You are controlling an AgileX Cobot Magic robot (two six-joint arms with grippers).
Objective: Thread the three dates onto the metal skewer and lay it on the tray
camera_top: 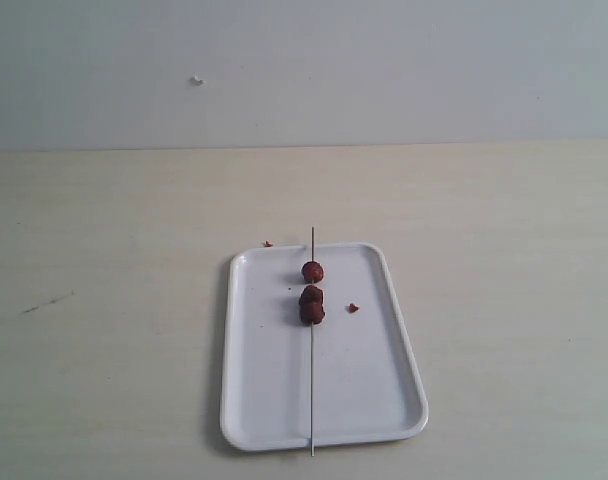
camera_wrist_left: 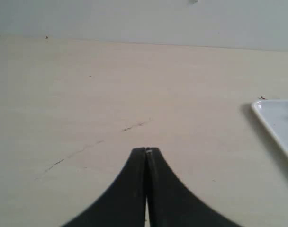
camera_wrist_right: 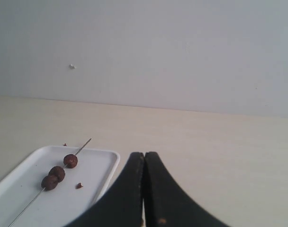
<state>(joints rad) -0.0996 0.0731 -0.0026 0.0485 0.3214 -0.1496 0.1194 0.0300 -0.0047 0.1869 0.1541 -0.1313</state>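
Three dates point(camera_top: 311, 296) threaded, job looks done

All three dates sit on the metal skewer point(camera_top: 312, 385), which lies lengthwise across the tray point(camera_top: 379, 400) on the bench point(camera_top: 104, 300). My left pincer point(camera_wrist_left: 146, 152) and right pincer point(camera_wrist_right: 144, 156) are pressed closed, empty; I judge nothing remains.

Pale wooden table point(camera_top: 104, 260); plain grey-white wall point(camera_top: 384, 60) behind.
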